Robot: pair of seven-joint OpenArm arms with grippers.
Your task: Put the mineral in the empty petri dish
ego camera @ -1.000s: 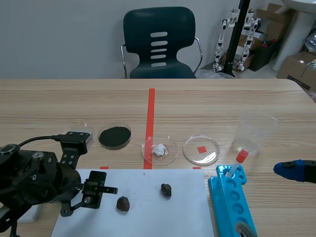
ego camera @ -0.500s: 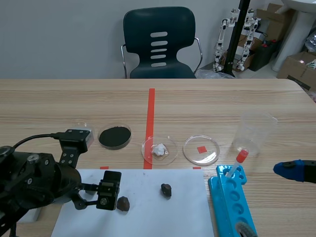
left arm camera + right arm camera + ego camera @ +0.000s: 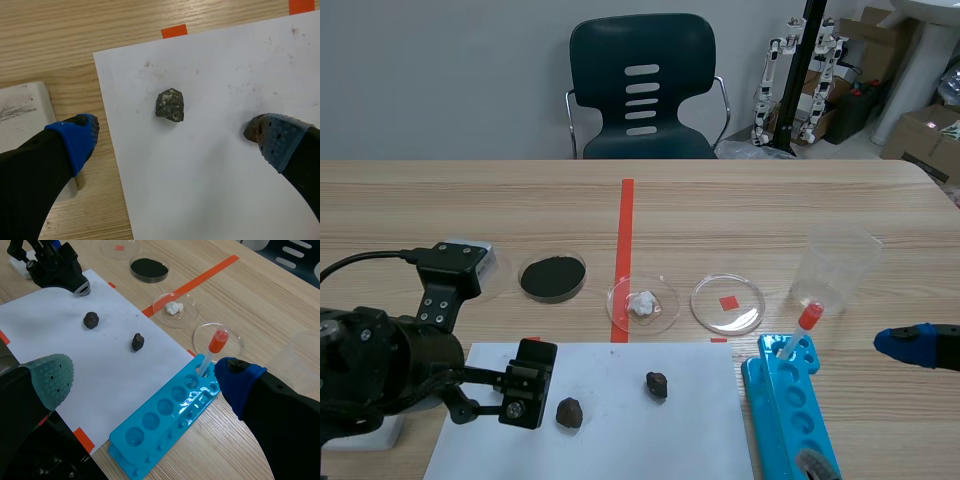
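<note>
Your left claw (image 3: 175, 142) is spread wide, low over the white paper (image 3: 210, 190), and a dark mineral (image 3: 170, 105) lies just ahead of the gap, untouched. A second mineral (image 3: 657, 385) sits further along the sheet. The empty petri dish (image 3: 745, 305) stands on the desk (image 3: 770, 210) just beyond the paper. Your right claw (image 3: 142, 382) gapes wide too, holding nothing.

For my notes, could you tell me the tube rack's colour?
The tube rack is bright blue, clearest in the right wrist view.
</note>
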